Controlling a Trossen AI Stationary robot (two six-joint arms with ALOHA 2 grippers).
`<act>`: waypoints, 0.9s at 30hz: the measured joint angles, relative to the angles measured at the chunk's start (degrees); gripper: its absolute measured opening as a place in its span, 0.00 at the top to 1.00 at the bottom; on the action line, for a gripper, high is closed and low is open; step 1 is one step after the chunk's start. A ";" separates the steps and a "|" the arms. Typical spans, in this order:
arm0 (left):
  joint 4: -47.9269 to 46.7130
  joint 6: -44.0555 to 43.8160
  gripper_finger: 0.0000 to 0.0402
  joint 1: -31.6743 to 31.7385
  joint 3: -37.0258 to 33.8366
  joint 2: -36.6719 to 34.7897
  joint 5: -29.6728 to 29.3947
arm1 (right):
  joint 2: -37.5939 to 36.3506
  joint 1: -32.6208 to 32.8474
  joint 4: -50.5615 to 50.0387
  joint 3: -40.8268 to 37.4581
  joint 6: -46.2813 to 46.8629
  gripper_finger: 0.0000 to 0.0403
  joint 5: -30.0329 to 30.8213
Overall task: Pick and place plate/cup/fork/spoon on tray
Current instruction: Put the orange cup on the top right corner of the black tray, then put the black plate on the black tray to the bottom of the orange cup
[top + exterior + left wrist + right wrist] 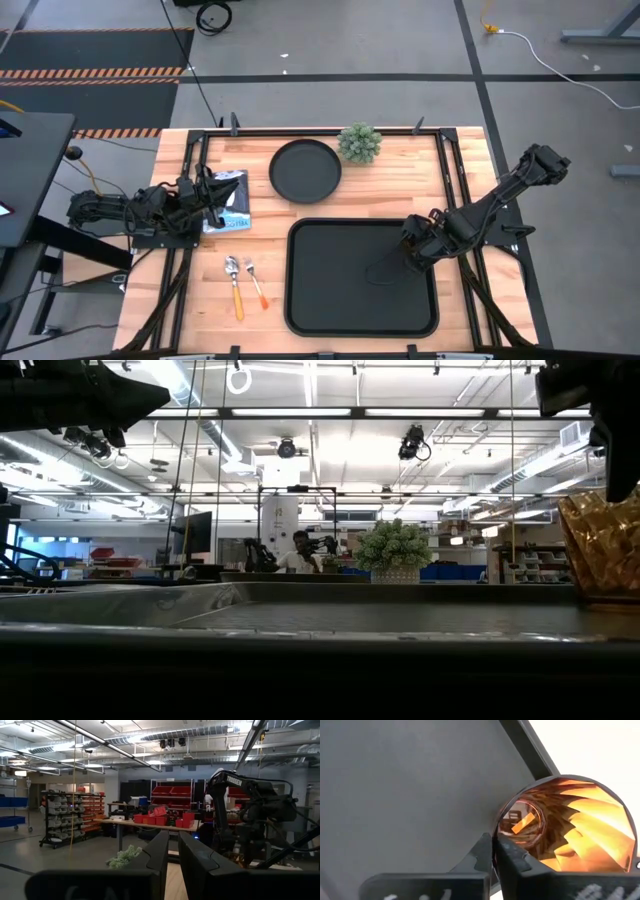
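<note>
The amber cup (570, 830) is in my right gripper (494, 845), over the right part of the black tray (330, 290). In the high view my right gripper (415, 255) hides the cup, and in the low view the cup (600, 545) shows at the right edge. The round black plate (305, 170) lies on the table beyond the tray. The spoon (234, 280) and the fork (254, 282) lie side by side left of the tray. My left gripper (215, 200) waits slightly open at the table's left, touching nothing. My right gripper pinches the cup's wall at the rim (496, 827), one finger inside the cup and one finger (482, 852) outside. The fingers come slanting down from the table's right. The cup's mouth faces the wrist camera. Whether its base rests on the tray I cannot tell.
A small potted plant (360, 143) stands at the far edge beside the plate. A blue and white flat object (232, 200) lies by my left gripper. The tray's left and near parts are bare.
</note>
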 joint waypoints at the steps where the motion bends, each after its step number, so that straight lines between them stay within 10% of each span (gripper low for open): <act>1: 0.00 0.00 0.87 0.00 0.00 0.00 0.00 | 0.00 0.00 0.23 -0.04 0.04 0.94 0.19; 27: -8.07 -12.37 0.83 0.10 0.00 0.04 0.01 | 0.04 -5.72 -7.22 13.58 -10.60 0.54 3.23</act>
